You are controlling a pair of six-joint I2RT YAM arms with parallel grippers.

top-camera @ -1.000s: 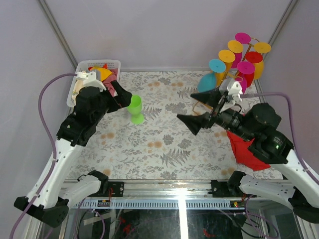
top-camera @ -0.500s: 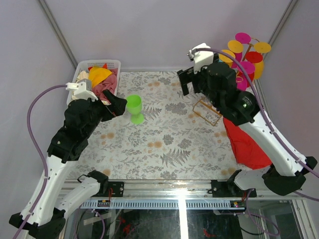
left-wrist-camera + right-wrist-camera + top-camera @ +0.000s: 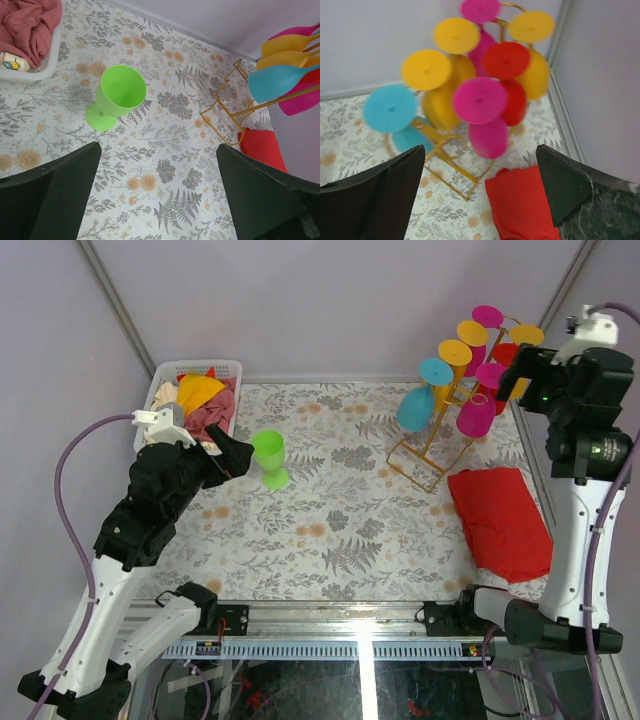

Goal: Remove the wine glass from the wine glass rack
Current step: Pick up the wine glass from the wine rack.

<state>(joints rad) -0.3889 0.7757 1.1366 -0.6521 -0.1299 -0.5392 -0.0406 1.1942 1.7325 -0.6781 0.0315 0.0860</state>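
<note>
Near R edge of table (image 3: 330, 540): red cloth (image 3: 500, 525) lying flat, well apart from both tools.

Mid-L: green glass (image 3: 270, 458) upright on its foot on the table, well apart from the rack. L gripper (image 3: 158, 147) hangs just on the near side of it, jaws wide, nothing between them, no contact w/ glass. Looks parked, not working.

Far L corner: white basket (image 3: 158, 390) w/ bundled cloths.

Far R corner: gold wire rack (image 3: 425, 455), base on table. Glasses hang off its slanted arms bowl-down, feet outward. Stems seem caught in the hooks, so each prob. has to slide out along its arm, not lift straight up. Teal glass (image 3: 415, 405) on the L side; yellow, red, magenta beyond.

R gripper (image 3: 480, 150) held high by the rack's R side, jaws spread wide, empty. Wrist view: magenta glass (image 3: 487, 135) centred between the fingers, so likely the target. Approach stage; no glass gripped yet.
</note>
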